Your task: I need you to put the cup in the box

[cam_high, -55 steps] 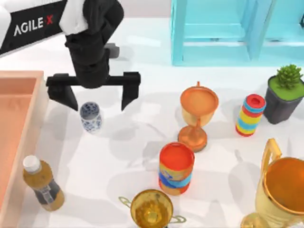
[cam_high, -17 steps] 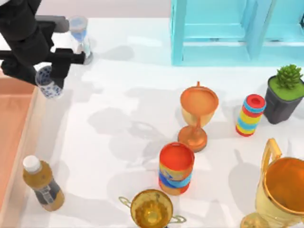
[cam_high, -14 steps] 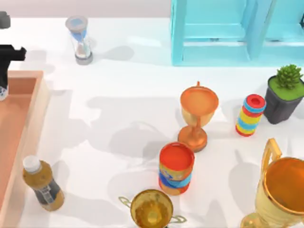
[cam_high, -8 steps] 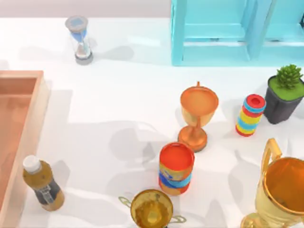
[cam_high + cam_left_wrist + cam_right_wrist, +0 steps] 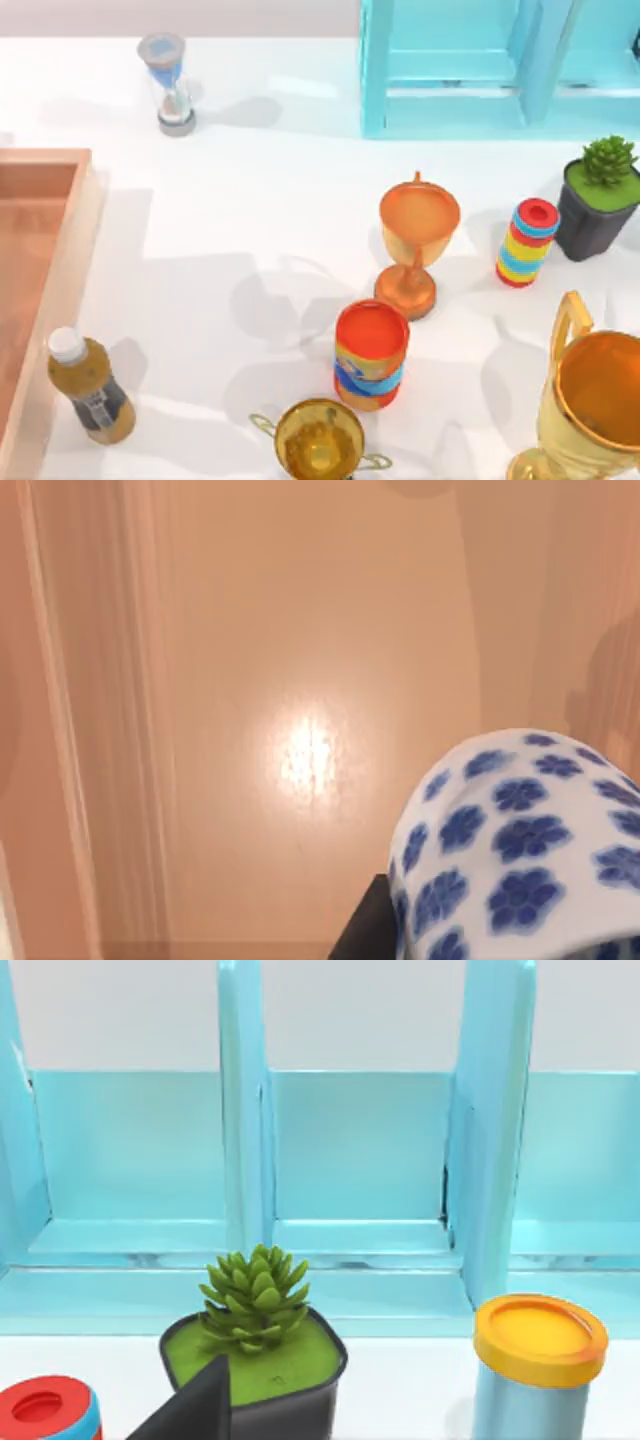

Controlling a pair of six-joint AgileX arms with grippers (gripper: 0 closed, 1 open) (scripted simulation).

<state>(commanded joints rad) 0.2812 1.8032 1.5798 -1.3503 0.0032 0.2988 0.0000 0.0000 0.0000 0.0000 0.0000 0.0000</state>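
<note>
The cup (image 5: 510,840), white with blue flowers, hangs close to the left wrist camera, above the reddish-brown inside of the box (image 5: 300,660). A dark finger (image 5: 362,932) of my left gripper lies against the cup's side, so the gripper is shut on it. In the top view the box (image 5: 84,210) lies at the table's left edge with its tan rim showing. A dark part of my right gripper (image 5: 195,1405) shows in the right wrist view, facing the shelf.
A bottle (image 5: 90,392) stands beside the box's near corner and an hourglass (image 5: 170,85) at the back. Mid-table stand a red-rimmed can (image 5: 371,355) and trophies (image 5: 415,240). A striped can (image 5: 527,243), a potted plant (image 5: 600,195) and a turquoise shelf (image 5: 470,70) are at the right.
My left arm took the cup off the table and carried it left over the box, passing out of the top view's left edge.
</note>
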